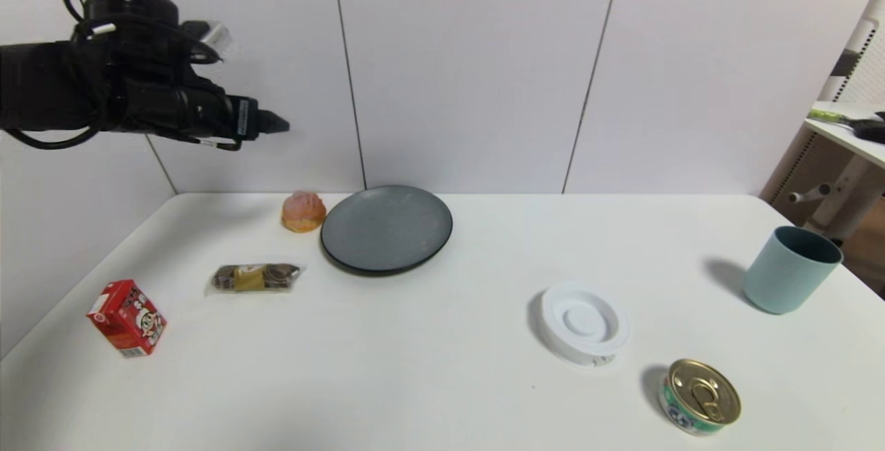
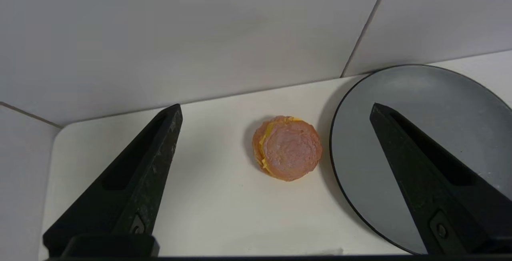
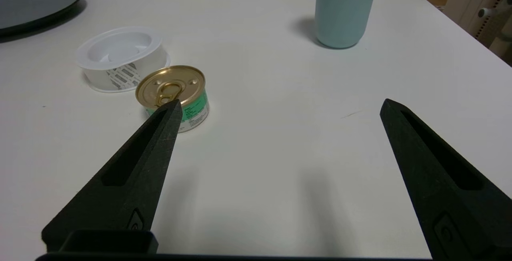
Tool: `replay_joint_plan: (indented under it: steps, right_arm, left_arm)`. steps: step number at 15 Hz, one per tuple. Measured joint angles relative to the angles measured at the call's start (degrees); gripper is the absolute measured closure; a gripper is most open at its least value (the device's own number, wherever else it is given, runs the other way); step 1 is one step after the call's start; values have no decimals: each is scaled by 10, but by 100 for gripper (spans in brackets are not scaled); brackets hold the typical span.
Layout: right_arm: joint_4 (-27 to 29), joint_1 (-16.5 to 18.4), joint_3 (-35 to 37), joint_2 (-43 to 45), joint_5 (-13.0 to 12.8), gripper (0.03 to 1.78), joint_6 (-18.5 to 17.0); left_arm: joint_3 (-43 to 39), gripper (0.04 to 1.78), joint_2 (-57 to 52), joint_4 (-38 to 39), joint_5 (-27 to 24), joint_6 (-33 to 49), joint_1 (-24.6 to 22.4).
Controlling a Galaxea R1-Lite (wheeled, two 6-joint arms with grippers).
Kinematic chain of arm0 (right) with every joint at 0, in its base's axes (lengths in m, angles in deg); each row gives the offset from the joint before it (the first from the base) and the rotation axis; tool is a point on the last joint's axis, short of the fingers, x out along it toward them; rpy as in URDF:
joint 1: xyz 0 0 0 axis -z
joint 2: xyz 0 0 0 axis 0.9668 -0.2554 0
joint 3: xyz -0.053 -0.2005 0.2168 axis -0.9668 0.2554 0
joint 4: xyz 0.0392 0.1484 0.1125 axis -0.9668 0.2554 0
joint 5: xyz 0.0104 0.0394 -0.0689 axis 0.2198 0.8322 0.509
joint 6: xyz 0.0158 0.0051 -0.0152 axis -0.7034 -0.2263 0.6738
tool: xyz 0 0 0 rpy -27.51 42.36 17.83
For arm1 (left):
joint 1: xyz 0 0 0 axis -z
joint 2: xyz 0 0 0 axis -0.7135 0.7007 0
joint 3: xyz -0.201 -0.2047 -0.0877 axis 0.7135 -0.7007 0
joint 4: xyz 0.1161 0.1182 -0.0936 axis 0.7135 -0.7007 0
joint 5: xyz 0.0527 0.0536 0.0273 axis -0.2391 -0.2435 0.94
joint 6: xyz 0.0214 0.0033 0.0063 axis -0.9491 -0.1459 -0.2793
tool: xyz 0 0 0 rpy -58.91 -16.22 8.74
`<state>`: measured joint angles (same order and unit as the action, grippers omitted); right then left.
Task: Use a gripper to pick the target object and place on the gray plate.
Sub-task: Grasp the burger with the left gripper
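— So, where is the small round pastry with the pink sugary top and golden-orange base [image 1: 303,212]?

— Upper middle-left of the head view, on the white table [image 1: 429,361] near its far edge, just beside the left rim of the round dark gray matte plate [image 1: 386,229]. Whether they touch I cannot tell. In the left wrist view the pastry [image 2: 287,147] sits in the middle of the frame, the plate [image 2: 404,101] to its right.

— And the black left gripper with its cables [image 1: 276,122]?

— Upper left of the head view, up in the air in front of the wall, well above the table. Its wrist view shows the two black fingers [image 2: 154,165] spread wide, holding nothing, with the pastry seen between them.

— The other arm?

— Out of the head view. Its own camera shows the right gripper [image 3: 280,109] with fingers also spread wide and empty, above the table near the gold-lidded green can [image 3: 173,97].

— What else lies around?

— A clear-wrapped brown snack bar [image 1: 254,277] in front of the pastry, a red carton [image 1: 126,317] at lower left, a white ring-shaped dish [image 1: 583,321] at centre right, and a pale teal cup [image 1: 790,269] at the right edge.
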<state>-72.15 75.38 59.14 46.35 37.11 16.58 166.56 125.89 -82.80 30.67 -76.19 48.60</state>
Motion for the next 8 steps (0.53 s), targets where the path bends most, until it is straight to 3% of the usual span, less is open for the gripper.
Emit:
replay_joint_plan:
  steps: [4,8]
  right_arm:
    - [0,0,0,0,0,10,0]
    - [0,0,0,0,0,10,0]
  left_arm:
    - [119,13,91,-96,0,0,1]
    - [151,13,158,-137,-1,2,1]
